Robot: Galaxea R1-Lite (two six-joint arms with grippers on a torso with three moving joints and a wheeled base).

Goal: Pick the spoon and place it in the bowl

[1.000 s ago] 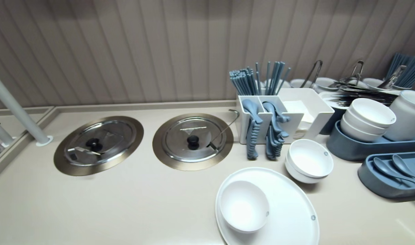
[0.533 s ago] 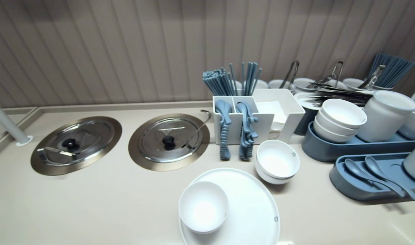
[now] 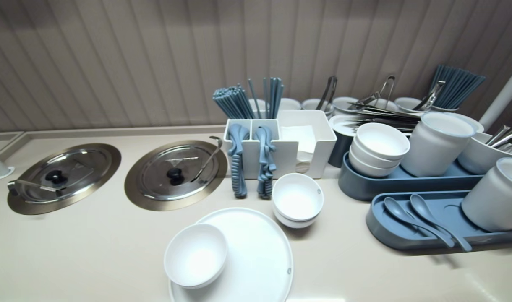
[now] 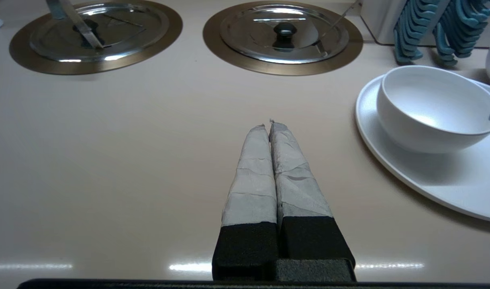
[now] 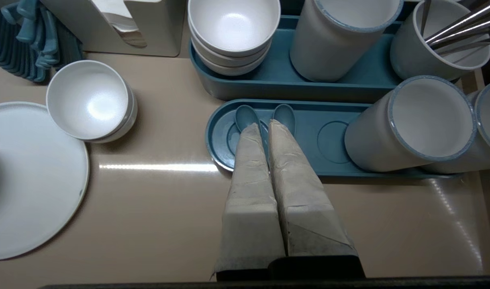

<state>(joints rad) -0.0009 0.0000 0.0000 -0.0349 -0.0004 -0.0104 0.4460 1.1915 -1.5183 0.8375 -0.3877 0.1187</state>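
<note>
My right gripper (image 5: 263, 125) is shut with nothing in it. It hovers over the near end of a blue oval tray (image 5: 333, 140), where two blue spoons (image 5: 245, 116) lie side by side; its fingers hide their handles. The same tray (image 3: 382, 226) and spoons (image 3: 411, 218) show at the right of the head view, where neither arm appears. My left gripper (image 4: 268, 124) is shut and empty, low over bare beige counter. Beside it a white bowl (image 4: 433, 108) sits on a large white plate (image 4: 450, 180).
Two steel lids (image 3: 176, 172) (image 3: 56, 178) are set into the counter at the left. A white caddy (image 3: 281, 147) holds blue cutlery. Stacked white bowls (image 3: 298, 197) stand behind the plate (image 3: 256, 251). Another blue tray (image 3: 407, 184) carries bowls and white cups (image 3: 434, 144).
The whole head view has slid left, so the camera has moved right along the counter. Nothing on the counter has moved.
</note>
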